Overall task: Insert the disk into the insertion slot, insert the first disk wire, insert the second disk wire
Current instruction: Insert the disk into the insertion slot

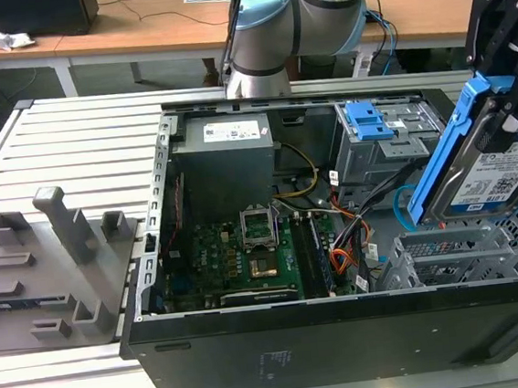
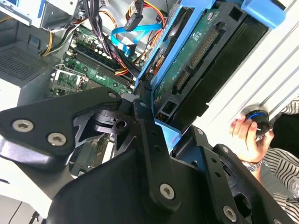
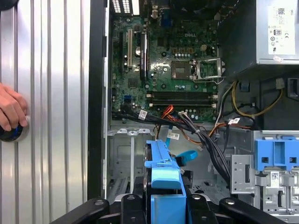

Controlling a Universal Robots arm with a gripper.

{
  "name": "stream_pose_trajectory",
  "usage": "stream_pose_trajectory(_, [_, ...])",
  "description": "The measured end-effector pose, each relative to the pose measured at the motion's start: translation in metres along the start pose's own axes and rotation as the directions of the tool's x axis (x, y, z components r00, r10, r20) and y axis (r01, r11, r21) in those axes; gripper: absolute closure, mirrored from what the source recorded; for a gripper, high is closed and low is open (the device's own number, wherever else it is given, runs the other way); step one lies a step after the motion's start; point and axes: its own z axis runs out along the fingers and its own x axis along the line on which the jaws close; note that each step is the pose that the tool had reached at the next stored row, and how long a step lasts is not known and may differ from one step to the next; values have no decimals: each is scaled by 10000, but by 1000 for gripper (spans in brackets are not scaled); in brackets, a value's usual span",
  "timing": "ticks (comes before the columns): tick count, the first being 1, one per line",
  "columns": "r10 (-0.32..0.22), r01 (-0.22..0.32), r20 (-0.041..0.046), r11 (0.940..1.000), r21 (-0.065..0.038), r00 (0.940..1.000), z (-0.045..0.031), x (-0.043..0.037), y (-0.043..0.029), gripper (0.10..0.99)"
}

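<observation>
At the near end of the case (image 1: 256,350), on the exterior view's right, lies the slot (image 1: 449,263). Over it the gripper (image 1: 504,88) clamps the disk (image 1: 490,167) by its blue carrier. The disk is steeply tilted, its lower edge close to the slot's top; I cannot tell if they touch. In the first wrist view the blue wire (image 3: 188,157) curls loose just beyond the disk. The orange wire (image 1: 341,261) lies by the board (image 1: 237,251). Farther back stands the taller cage (image 1: 383,145). Outside the case, a hand (image 3: 10,112) rests on a knob (image 3: 11,133).
</observation>
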Motion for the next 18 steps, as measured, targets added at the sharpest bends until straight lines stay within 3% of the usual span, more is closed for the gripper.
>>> stream_pose_trajectory(7, [-1,1,1,10000,0,10000,58,39,-2,718])
stream_pose_trajectory(12, [1,-1,2,10000,0,10000,104,164,8,718])
stream_pose_trajectory(18, [-5,5,6,10000,0,10000,182,177,31,718])
